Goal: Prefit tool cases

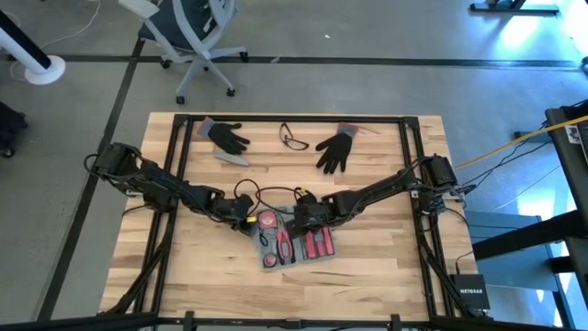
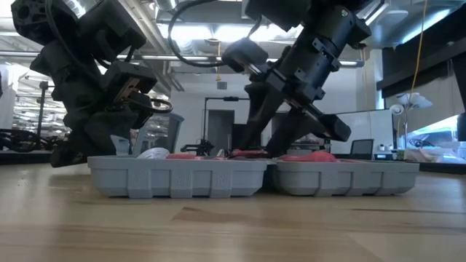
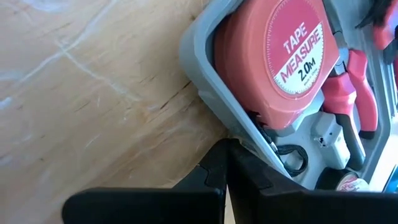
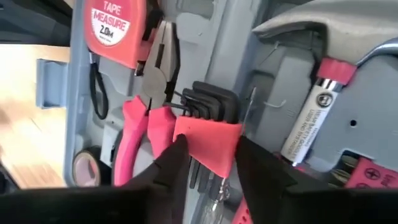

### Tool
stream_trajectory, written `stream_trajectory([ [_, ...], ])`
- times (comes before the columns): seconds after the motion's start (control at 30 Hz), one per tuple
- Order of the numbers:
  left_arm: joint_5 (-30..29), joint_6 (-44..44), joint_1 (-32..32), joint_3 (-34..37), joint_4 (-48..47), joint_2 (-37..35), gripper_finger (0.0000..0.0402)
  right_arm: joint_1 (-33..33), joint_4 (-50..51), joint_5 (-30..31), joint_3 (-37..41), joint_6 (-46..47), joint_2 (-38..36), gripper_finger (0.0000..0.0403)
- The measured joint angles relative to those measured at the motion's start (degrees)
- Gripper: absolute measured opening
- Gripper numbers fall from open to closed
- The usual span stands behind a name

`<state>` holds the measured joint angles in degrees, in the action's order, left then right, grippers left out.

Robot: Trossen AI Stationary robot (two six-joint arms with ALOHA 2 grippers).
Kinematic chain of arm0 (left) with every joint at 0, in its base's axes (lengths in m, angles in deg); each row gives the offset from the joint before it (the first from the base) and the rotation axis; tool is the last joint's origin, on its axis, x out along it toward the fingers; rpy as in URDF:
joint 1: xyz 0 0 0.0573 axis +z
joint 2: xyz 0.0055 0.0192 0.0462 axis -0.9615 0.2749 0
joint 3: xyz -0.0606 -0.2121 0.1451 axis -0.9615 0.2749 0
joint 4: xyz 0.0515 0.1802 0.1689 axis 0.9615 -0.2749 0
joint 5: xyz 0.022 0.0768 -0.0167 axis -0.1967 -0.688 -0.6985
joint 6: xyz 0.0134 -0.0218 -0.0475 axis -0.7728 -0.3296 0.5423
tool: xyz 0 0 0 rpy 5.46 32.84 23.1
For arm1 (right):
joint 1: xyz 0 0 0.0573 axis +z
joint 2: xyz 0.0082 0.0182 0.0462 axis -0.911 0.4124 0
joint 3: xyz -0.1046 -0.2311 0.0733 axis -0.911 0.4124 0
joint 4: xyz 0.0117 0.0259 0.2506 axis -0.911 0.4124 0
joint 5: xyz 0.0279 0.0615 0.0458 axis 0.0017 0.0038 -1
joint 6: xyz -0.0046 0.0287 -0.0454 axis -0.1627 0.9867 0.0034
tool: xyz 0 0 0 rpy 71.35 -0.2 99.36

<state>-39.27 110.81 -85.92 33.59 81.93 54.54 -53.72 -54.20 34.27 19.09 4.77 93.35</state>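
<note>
The blue-grey tool case [image 1: 294, 244] lies open and flat on the wooden table, both halves side by side [image 2: 178, 178]. Its recesses hold a red tape measure [image 3: 280, 56], red-handled pliers [image 4: 146, 118], a hammer [image 4: 323, 28] and a red holder of black hex keys [image 4: 208, 134]. My left gripper [image 3: 225, 165] is shut at the case's left corner beside the tape measure. Slanting down into the case's middle, my right gripper [image 4: 210, 148] has its fingers on the hex key holder. My left gripper touches the case's grey outer rim [image 3: 242, 140] with its shut fingertips, at the rounded corner by the tape measure, slanting down from the table's left. The case rests flat on the table. My right gripper pinches the red hex key holder by its two side edges [image 4: 186, 138] between its two fingers. The fingers slant down from the right, and the holder sits in the case over its recess.
Two black gloves [image 1: 228, 136] [image 1: 335, 149], a pair of glasses [image 1: 294, 138] and a small grey bar [image 1: 233, 158] lie along the table's far side. Bare wood shows in front of the case. An office chair [image 1: 193, 37] stands beyond the far edge.
</note>
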Motion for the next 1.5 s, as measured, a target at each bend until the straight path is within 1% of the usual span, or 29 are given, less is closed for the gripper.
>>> stream_trajectory([
  [0.07, 0.0, -0.08, 0.0, 0.0, 0.01, 0.0, 0.0, 0.02, -1.14, 0.02, 0.02, 0.0, 0.0, 0.0077],
  [0.13, -0.02, -0.07, 0.0, 0.0, 0.0, 0.0, 0.0, 0.02, -1.95, 0.48, 0.02, -0.03, 0.0, 0.0029],
  [0.17, 0.0, -0.07, 0.0, 0.0, -0.01, 0.0, 0.0, 0.02, -2.7, 0.59, 0.02, -0.12, 0.0, 0.0015],
  [0.2, 0.0, -0.06, 0.0, 0.0, -0.03, 0.0, 0.0, 0.02, -3.15, 0.55, 0.02, -0.16, 0.0, 0.0011],
  [0.27, -0.09, -0.07, 0.0, 0.0, -0.05, 0.0, 0.0, 0.02, -3.22, 0.18, 0.04, -0.14, 0.0, 0.0014],
  [0.43, -0.35, -0.02, -0.02, 0.02, -0.03, 0.0, 0.0, 0.04, -6.08, -1.5, 0.04, -0.85, -0.05, 0.0002],
  [0.53, -0.44, 0.24, -0.02, 0.02, -0.03, 0.0, 0.0, 0.04, -6.13, -1.84, 0.04, -0.91, -0.15, 0.0001],
  [0.63, -0.48, 0.33, -0.02, 0.04, -0.05, 0.0, 0.0, 0.04, -6.05, -3.58, 0.04, -2.44, -0.15, 0.0002],
  [0.77, -0.01, 0.44, -0.45, 0.11, 0.65, -0.17, 0.0, 0.05, -2.94, -1.71, 0.04, -1.83, -0.52, 0.0001],
  [0.83, 0.6, -1.41, -1.27, 0.26, 2.17, -0.89, 0.0, -0.06, -2.69, -1.64, 0.04, -1.72, -0.52, 0.0001],
  [0.93, 1.42, -4.52, -2.77, 0.13, 3.74, -3.99, 0.0, -0.04, -2.85, -1.62, 0.04, -1.73, -0.55, 0.0],
  [1.0, 0.21, -4.54, -3.35, -0.07, -0.18, -6.48, 0.0, -0.04, -2.89, -1.63, 0.04, -1.72, -0.57, 0.0],
  [1.13, -5.23, -1.84, -3.07, 0.17, -13.08, -10.55, 0.0, 0.04, -3.17, -1.64, 0.04, -1.73, -0.57, 0.0],
  [1.23, -6.33, -1.13, -2.23, 0.11, -18.3, -12.7, 0.0, 0.04, -2.83, -1.64, 0.04, -2.03, -0.57, 0.0],
  [1.27, -6.36, -1.29, -2.11, 0.17, -18.57, -13.29, 0.0, 0.05, -2.82, -1.73, 0.04, -2.68, -0.57, 0.0],
  [1.4, -6.45, -1.6, -2.34, 0.1, -12.22, -16.01, 0.0, 0.04, -1.81, -3.08, 0.02, -4.35, -0.59, 0.0],
  [1.5, -6.72, -0.37, -2.96, -0.47, -7.07, -15.69, 0.0, 0.07, -0.9, -4.49, 0.02, -5.7, -0.6, 0.0],
])
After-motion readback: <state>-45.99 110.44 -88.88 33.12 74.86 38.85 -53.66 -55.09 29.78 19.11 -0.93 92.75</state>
